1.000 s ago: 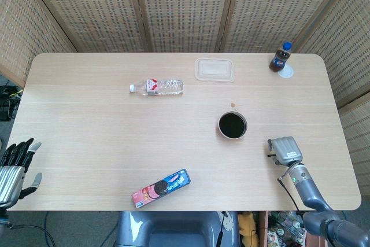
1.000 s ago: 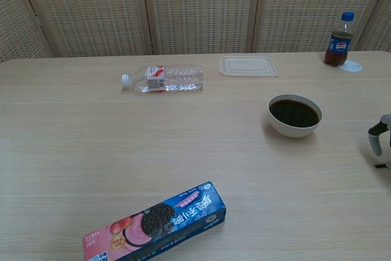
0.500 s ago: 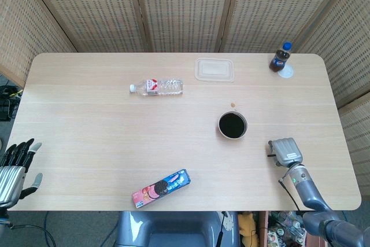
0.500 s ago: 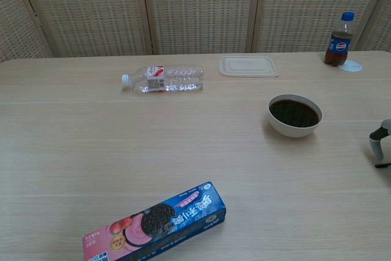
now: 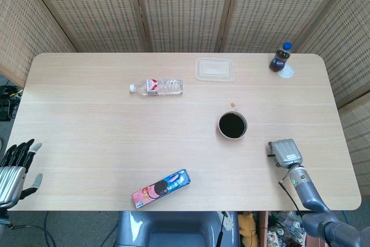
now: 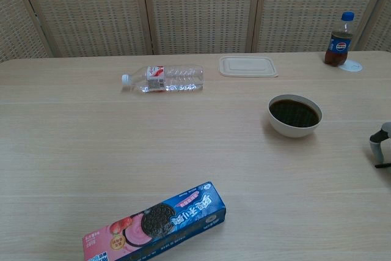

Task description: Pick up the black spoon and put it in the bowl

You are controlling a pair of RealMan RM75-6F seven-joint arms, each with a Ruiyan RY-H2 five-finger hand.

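The white bowl (image 5: 232,125) (image 6: 294,115) stands right of the table's middle, and its inside looks uniformly black. I cannot make out the black spoon as a separate shape in either view. My right hand (image 5: 285,152) (image 6: 380,145) hovers low near the table's front right, a short way right of the bowl and apart from it. Only its grey back shows from above, and the chest view cuts it off at the frame edge. My left hand (image 5: 15,168) hangs off the table's front-left corner with its fingers spread and nothing in them.
A cookie box (image 5: 161,188) (image 6: 155,224) lies near the front edge. A water bottle (image 5: 157,87) (image 6: 162,79) lies on its side at the back left. A flat clear plastic lid and a cola bottle (image 5: 280,57) (image 6: 339,40) are at the back right.
My right hand has drifted slightly back toward the front edge and further out of the chest view. Everything on the table has stayed put.
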